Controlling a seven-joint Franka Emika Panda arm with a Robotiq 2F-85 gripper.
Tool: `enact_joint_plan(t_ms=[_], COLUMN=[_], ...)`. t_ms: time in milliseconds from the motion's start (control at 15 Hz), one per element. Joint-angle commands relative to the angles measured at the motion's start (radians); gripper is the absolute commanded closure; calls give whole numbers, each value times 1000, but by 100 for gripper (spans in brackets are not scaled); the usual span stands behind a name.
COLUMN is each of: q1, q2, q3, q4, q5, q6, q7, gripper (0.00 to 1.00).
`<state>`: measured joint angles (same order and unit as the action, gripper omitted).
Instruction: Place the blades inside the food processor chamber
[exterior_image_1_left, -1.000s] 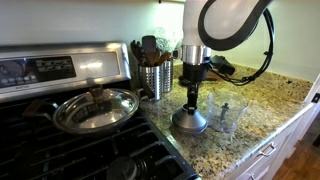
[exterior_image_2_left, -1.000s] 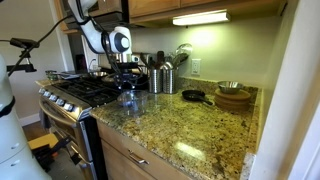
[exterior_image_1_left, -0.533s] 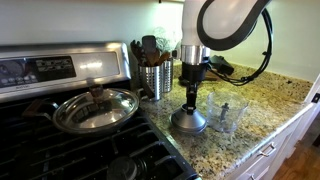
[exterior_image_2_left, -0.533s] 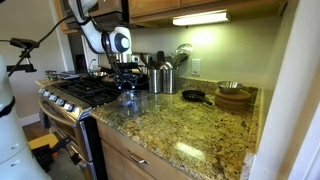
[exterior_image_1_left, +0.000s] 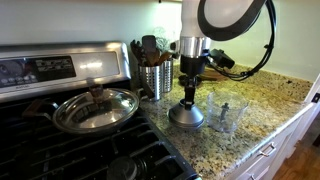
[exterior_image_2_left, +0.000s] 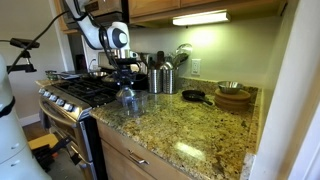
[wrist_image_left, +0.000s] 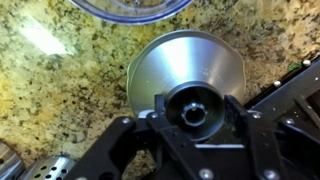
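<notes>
My gripper (exterior_image_1_left: 188, 92) is shut on the knob of a grey metallic dome (exterior_image_1_left: 185, 116) and holds it just above the granite counter. In the wrist view the fingers (wrist_image_left: 190, 112) sit on either side of the dark knob, with the dome (wrist_image_left: 185, 60) below them. The clear food processor chamber (exterior_image_1_left: 225, 112) stands upright on the counter just beside the dome; its rim shows at the top of the wrist view (wrist_image_left: 135, 10). A small dark piece (exterior_image_1_left: 226, 107) shows through the clear wall; I cannot tell whether it is the blades. The gripper also shows in an exterior view (exterior_image_2_left: 124, 80).
A steel utensil canister (exterior_image_1_left: 154, 78) stands behind the dome. A glass-lidded pan (exterior_image_1_left: 95, 108) sits on the stove (exterior_image_1_left: 60, 140) beside it. Further along the counter are a dark skillet (exterior_image_2_left: 192, 96) and wooden bowls (exterior_image_2_left: 233, 97). The counter edge (exterior_image_1_left: 255, 145) is near the chamber.
The gripper has moved slightly up with the grey dome held by its knob. The clear chamber has not moved.
</notes>
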<state>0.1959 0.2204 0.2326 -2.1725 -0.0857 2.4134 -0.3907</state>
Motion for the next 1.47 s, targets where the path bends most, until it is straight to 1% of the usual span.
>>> enact_joint_plan(t_ms=[0,267,533,800,1400], q1=[-8,-2,-4,-18,-71], q2=[-114,-198,-270,-325,-357], q3=[16,13,-8,-41,-122], q4=[-21,-15,-17,-35,-105], q5=[36,70,52,48,53], q6=[-78,-160,-231,-274,-267], q7=[-4,-17,0,11,27], gripper=[65,65,65,65,65])
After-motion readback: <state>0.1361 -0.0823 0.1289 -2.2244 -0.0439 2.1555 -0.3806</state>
